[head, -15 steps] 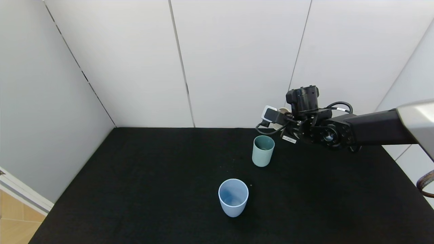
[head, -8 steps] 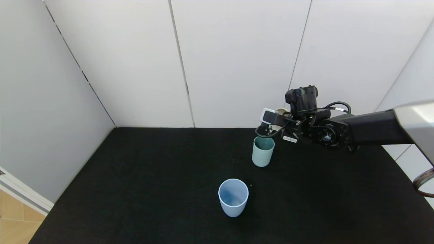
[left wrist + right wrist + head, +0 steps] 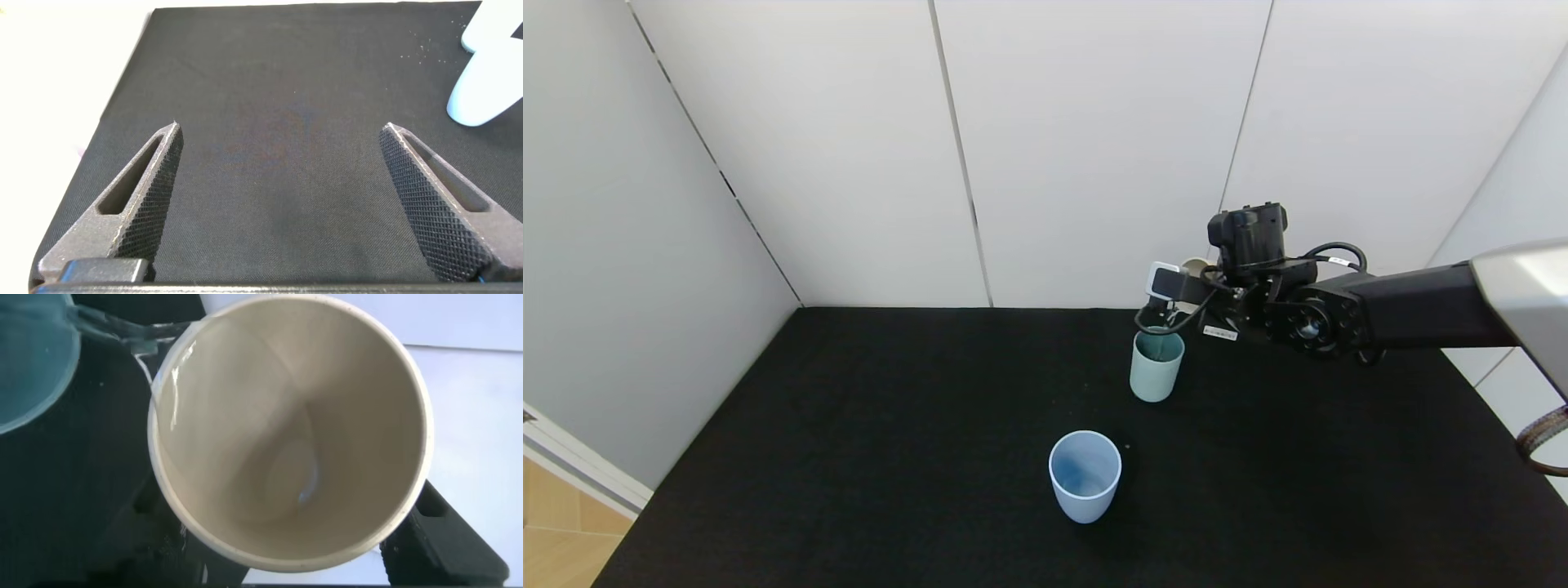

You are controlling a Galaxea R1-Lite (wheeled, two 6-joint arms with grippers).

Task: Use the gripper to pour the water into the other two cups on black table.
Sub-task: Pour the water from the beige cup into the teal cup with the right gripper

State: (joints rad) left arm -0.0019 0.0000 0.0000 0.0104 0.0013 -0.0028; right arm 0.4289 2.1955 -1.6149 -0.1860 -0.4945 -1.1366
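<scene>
My right gripper [image 3: 1188, 286] is shut on a cream-beige cup [image 3: 290, 429], tipped on its side just above the teal-green cup [image 3: 1156, 364] on the black table [image 3: 890, 425]. In the right wrist view a thin stream of water [image 3: 122, 331] runs from the cream cup's rim into the teal-green cup [image 3: 29, 359]. The cream cup shows only as a sliver behind the wrist in the head view [image 3: 1194, 265]. The light blue cup [image 3: 1085, 475] stands upright nearer to me, with some water inside. My left gripper [image 3: 282, 139] is open and empty, well above the table, with the light blue cup [image 3: 486, 82] to one side.
White wall panels [image 3: 1094, 147] close off the back and both sides of the table. The table's left edge [image 3: 670, 482] drops to a wooden floor. The right arm's link [image 3: 1421, 306] spans the table's right side.
My right gripper has shifted slightly left and tipped the cream cup further over the teal-green cup. Both standing cups have stayed in place.
</scene>
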